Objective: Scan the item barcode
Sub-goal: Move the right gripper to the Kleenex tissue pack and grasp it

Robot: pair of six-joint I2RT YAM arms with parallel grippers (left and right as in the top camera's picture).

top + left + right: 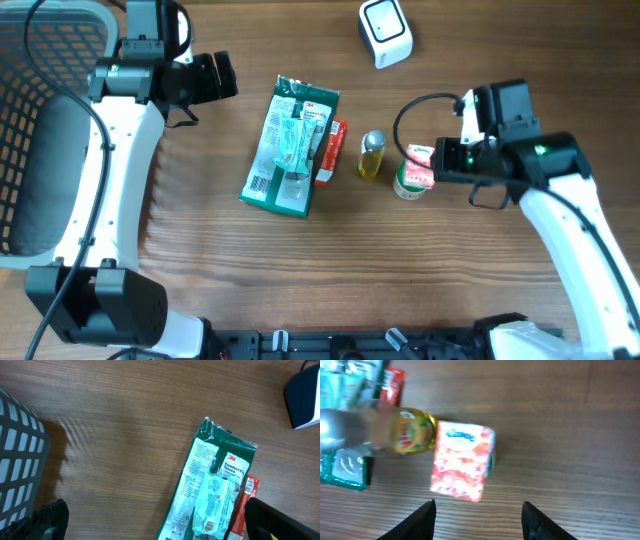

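Sitting on wood-grain table (450,280): green packet (292,145), white scanner (385,32).

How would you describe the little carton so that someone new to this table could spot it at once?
On the wooden table, a row of goods lies in the middle, starting with a large green packet. The carton is at the row's right end, beside a yellow bottle. Only it is printed pink and white.

At far left the basket (45,60); packet (290,150) at centre, bottle (372,156) then carton (413,171) to its right, scanner (386,32) behind them.
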